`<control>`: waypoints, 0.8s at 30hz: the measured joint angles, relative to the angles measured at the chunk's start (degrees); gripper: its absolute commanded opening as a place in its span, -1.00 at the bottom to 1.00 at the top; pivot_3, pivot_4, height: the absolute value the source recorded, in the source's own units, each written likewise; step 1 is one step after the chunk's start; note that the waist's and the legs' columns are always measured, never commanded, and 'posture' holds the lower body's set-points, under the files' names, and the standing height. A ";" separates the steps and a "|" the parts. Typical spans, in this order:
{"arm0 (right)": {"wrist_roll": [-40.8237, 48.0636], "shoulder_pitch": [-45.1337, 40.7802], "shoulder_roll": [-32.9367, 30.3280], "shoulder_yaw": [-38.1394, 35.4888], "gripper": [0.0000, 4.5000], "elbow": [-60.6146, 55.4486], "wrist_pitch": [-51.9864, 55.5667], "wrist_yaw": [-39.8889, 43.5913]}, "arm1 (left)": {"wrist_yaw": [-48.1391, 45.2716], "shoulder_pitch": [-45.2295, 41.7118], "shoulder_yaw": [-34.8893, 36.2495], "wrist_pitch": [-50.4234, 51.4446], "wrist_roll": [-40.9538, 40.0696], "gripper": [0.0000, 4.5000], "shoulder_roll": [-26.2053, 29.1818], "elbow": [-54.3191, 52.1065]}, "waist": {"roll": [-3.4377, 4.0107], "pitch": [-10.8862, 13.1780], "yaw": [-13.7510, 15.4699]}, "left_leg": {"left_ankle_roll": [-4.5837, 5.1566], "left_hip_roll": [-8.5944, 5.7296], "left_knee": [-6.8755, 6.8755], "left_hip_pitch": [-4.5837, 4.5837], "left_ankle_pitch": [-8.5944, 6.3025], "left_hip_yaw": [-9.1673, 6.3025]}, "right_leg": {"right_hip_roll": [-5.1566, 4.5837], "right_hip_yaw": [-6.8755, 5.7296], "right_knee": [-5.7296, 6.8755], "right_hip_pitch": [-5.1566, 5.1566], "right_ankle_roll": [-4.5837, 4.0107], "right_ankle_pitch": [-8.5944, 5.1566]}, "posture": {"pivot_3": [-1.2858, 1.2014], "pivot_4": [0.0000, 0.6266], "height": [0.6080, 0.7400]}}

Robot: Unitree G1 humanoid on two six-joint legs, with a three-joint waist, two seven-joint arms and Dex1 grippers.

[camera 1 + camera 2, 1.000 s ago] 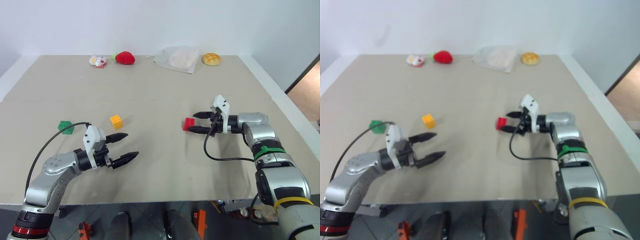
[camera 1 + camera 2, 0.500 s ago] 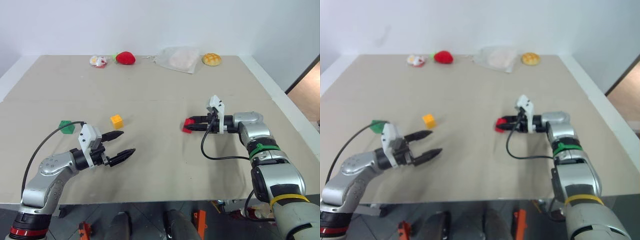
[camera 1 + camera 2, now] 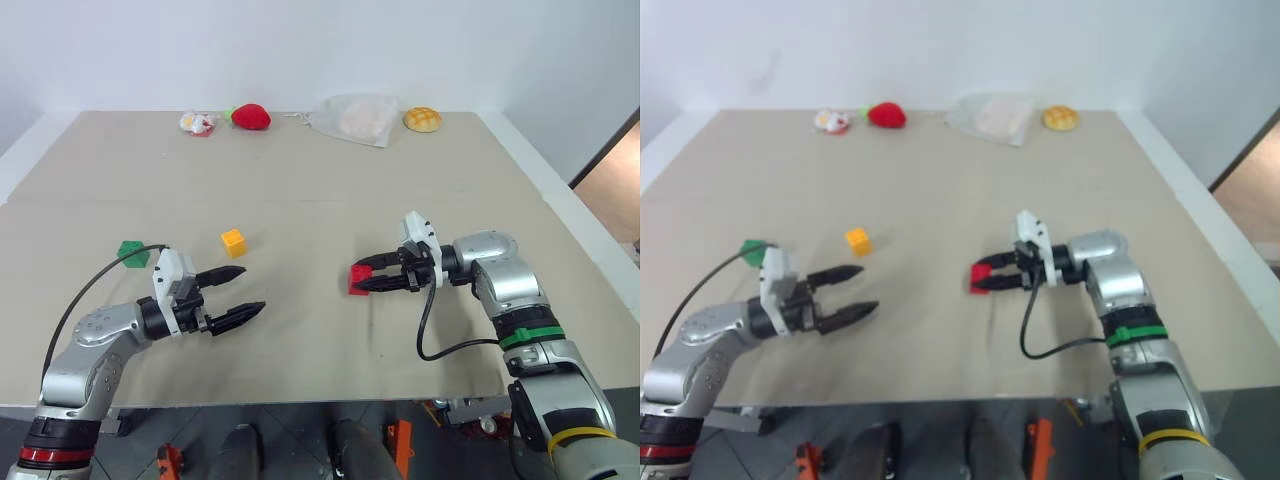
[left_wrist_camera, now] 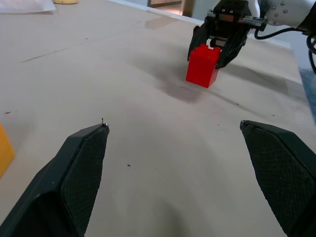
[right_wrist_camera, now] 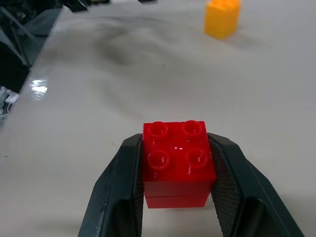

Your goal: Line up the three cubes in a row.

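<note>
My right gripper is shut on the red cube, its fingers pressed against two opposite sides and the studs facing up. The cube is just right of the table's middle, close to the surface; I cannot tell whether it touches. The yellow-orange cube sits on the table to the left, with the green cube farther left. My left gripper stands open and empty just in front of the yellow cube, pointing toward the red cube.
Along the far edge of the table lie a red strawberry toy, a small red-and-white item, a clear plastic bag and a round yellow bun. A black cable loops under my right wrist.
My right gripper has shut on the red cube and carried it leftward and nearer to me. The left gripper has stayed open and nearly in place.
</note>
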 measured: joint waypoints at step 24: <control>1.66 4.35 -6.57 0.66 -0.44 0.27 -2.65 -0.30 | -0.94 0.57 0.02 -0.80 0.59 0.96 0.28 1.71 | -0.01 0.00 0.02 | 0.00 0.02 -0.01 -0.01 0.00 0.04 | -0.01 0.01 -0.01 -0.02 -0.02 -0.02 | 0.03 -0.52 0.99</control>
